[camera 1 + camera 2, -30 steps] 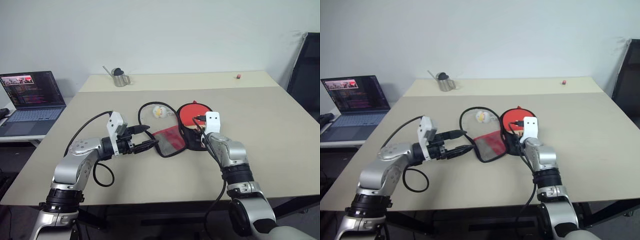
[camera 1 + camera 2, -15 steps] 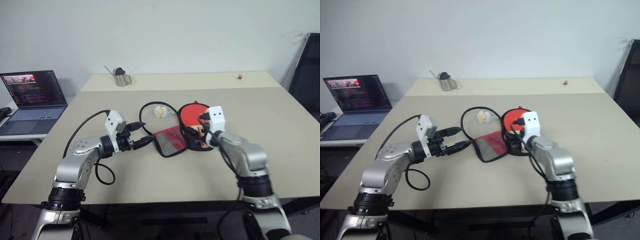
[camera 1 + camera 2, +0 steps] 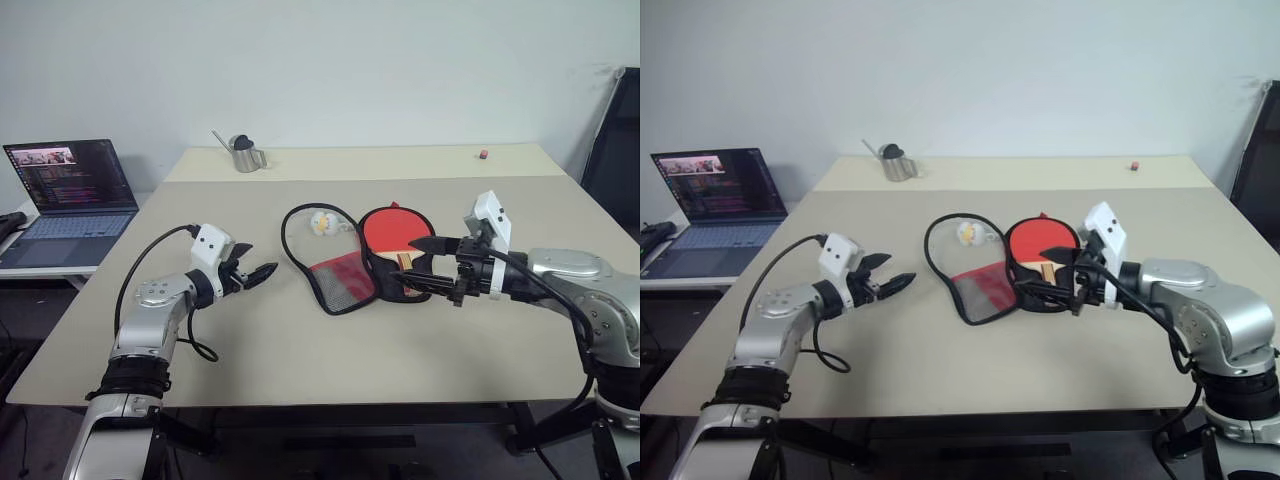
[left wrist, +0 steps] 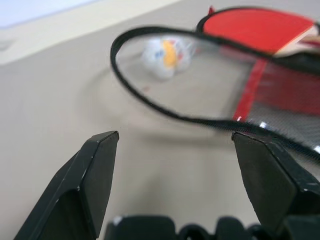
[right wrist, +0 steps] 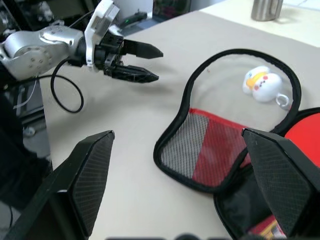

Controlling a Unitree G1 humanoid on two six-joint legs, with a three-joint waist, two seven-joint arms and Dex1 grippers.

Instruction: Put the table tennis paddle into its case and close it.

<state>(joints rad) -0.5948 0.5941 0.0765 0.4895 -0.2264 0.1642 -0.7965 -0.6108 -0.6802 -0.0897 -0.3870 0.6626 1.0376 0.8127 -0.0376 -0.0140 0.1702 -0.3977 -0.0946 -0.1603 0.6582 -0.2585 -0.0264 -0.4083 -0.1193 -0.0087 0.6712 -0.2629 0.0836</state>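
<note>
Both hands are empty, fingers apart. Just beyond the right hand (image 3: 425,265), the flat red-faced paddle (image 3: 393,231) with its stiff wooden handle lies on the soft black mesh case (image 3: 340,280); the left hand (image 3: 255,272) hovers near the case's limp flap, best pinched at its rim.

The table tennis paddle (image 3: 1040,243) lies on the open case (image 3: 985,285), both grippers empty.
</note>
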